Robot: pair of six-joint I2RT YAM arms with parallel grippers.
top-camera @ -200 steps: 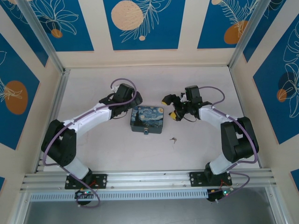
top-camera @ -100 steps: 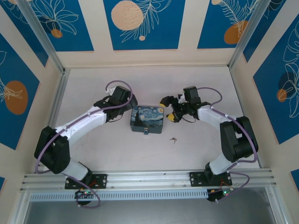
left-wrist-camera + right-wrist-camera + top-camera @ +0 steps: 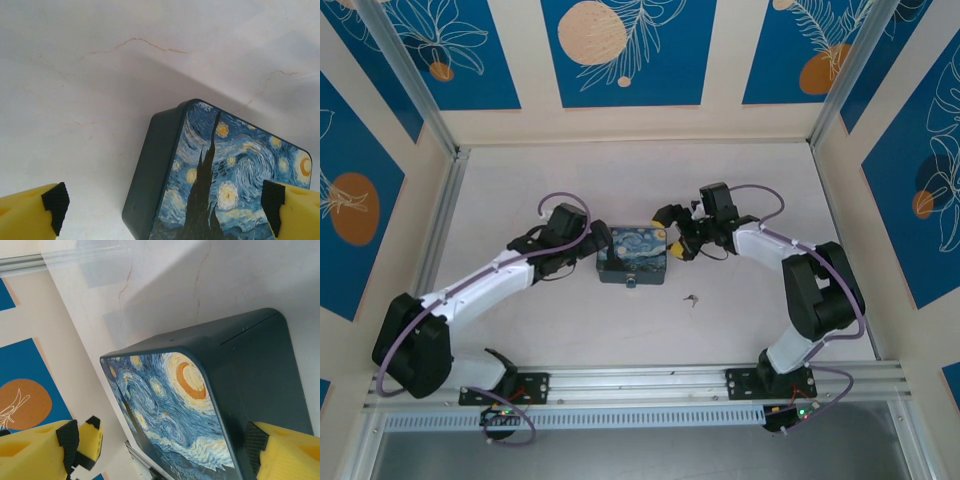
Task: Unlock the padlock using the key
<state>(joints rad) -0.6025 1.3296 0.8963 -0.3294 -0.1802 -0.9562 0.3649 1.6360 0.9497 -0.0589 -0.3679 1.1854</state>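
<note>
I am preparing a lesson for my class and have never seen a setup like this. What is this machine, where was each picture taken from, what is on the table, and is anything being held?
These are two robot arms bolted at the near edge of a table. The overhead picture comes from a fixed camera above and behind them. The other two come from a camera on each wrist, looking out past that arm's yellow fingers. On the table sit a painted tin with a Starry Night lid and, nearer the arms, a tiny metal key. The left gripper is at the tin's left end and the right gripper is at its right end. Both are open, with fingers wide apart, and neither holds anything.
</note>
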